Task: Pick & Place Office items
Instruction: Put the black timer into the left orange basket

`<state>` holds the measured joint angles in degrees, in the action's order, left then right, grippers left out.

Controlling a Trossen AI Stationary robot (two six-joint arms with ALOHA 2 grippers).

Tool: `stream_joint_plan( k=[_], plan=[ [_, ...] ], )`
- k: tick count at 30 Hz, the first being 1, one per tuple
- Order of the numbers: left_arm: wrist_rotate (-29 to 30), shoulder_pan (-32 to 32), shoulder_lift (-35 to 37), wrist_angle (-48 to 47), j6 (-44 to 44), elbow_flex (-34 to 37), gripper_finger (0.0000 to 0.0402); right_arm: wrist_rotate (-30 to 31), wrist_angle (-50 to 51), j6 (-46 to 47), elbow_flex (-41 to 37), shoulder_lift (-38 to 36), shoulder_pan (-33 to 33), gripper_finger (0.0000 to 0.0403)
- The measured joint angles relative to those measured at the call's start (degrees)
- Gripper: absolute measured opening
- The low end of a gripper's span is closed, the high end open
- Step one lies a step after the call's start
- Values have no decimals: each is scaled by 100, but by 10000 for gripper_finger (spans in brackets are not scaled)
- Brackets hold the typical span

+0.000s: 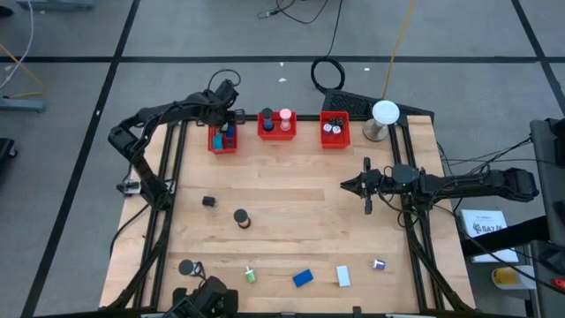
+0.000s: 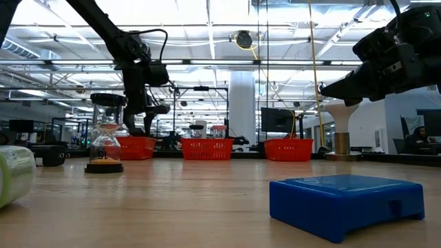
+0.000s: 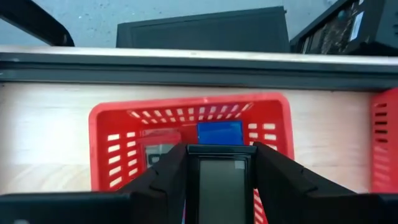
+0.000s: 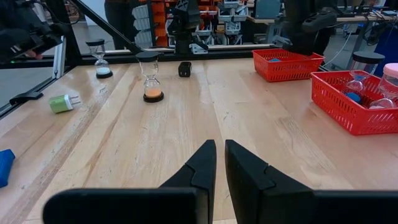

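You see the left gripper (image 3: 225,180) at the bottom centre of the frame, its two dark fingers (image 3: 163,180) clamped on either side of a flat dark rectangular item (image 3: 222,182) with a grey face. Directly behind it, in the middle of the frame, sits a red bin (image 3: 106,140) with slotted walls on the pale wooden table (image 3: 43,124). A blue block (image 3: 219,132) lies inside, just above the held item. A second red bin (image 3: 385,140) shows at the right edge.

Blue block (image 4: 3,167) cut by frame edge; left tool's (image 3: 225,163) held item unidentifiable.
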<state>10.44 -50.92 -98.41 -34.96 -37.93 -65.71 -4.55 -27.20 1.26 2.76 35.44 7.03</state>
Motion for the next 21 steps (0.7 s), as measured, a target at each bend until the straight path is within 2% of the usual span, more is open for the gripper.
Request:
stream_joint_plan(
  k=[7,15,21],
  plan=[
    [-35,28,0,489,-79,0,153,-1,2,1,0,0,0,28],
    [135,230,0,149,-262,16,153,-1,0,0,0,0,-1,27],
    [209,303,7,501,-593,514,153,-1,0,1,0,-1,-2,29]
  ],
)
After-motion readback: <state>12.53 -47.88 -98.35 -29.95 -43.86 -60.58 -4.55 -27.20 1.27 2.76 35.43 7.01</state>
